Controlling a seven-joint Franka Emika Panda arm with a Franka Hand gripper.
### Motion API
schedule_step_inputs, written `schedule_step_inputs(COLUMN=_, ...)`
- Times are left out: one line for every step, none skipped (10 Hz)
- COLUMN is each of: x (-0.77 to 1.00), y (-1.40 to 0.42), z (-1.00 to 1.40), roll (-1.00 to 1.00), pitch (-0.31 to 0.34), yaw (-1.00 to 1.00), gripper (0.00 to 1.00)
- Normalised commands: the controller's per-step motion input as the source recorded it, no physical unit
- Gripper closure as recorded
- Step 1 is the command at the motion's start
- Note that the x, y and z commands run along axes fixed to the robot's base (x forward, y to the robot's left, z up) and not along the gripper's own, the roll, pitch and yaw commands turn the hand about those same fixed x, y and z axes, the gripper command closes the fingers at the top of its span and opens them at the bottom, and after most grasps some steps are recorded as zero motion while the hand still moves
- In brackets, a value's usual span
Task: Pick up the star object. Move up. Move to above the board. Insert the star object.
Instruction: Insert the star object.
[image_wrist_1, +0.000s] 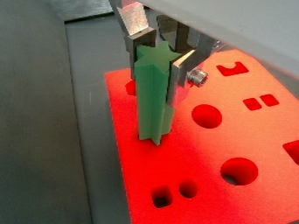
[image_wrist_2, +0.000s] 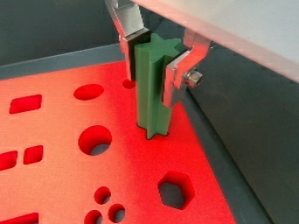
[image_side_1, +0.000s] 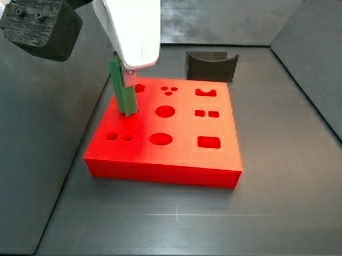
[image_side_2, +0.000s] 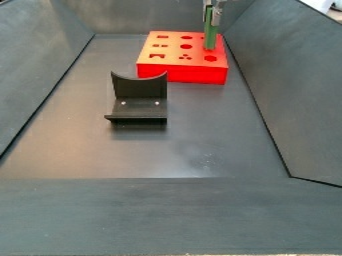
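Observation:
My gripper (image_wrist_1: 162, 66) is shut on the star object (image_wrist_1: 152, 101), a tall green star-section peg, and holds it upright by its upper end in both wrist views (image_wrist_2: 152, 66). The peg (image_wrist_2: 149, 96) hangs over the board (image_wrist_2: 70, 122), a flat red block with many shaped holes. Its lower end is at or just above the board's top, next to the board's edge; I cannot tell if it touches. In a side view the gripper (image_side_1: 124, 72) and peg (image_side_1: 123, 98) are over the board's (image_side_1: 181, 150) left side. In a side view the peg (image_side_2: 210, 32) stands at the board's (image_side_2: 181, 68) right end.
The fixture (image_side_1: 210, 66), a dark bracket, stands on the floor behind the board, and nearer the camera in a side view (image_side_2: 136, 100). Grey walls (image_side_2: 54, 70) enclose the floor. A dark wall runs close beside the board's edge by the peg (image_wrist_2: 233, 131).

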Motion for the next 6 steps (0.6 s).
schedule_step_inputs(x=0.14, y=0.2, z=-0.46, roll=0.0, pitch=-0.104, yaw=0.0, gripper=1.0)
schedule_step_inputs(x=0.0, y=0.0, z=-0.1, roll=0.01, pitch=0.0, yaw=0.0, gripper=1.0)
schedule_step_inputs(x=0.0, y=-0.04, z=-0.31, roll=0.15, pitch=0.0, yaw=0.0, gripper=1.0)
schedule_step_inputs(x=0.0, y=0.0, z=0.0, roll=-0.01, pitch=0.0, yaw=0.0, gripper=1.0)
schedule_step_inputs(x=0.0, y=0.0, z=0.0, roll=0.03, pitch=0.0, yaw=0.0, gripper=1.0)
schedule_step_inputs(x=0.0, y=0.0, z=0.0, roll=0.0, pitch=0.0, yaw=0.0, gripper=1.0)
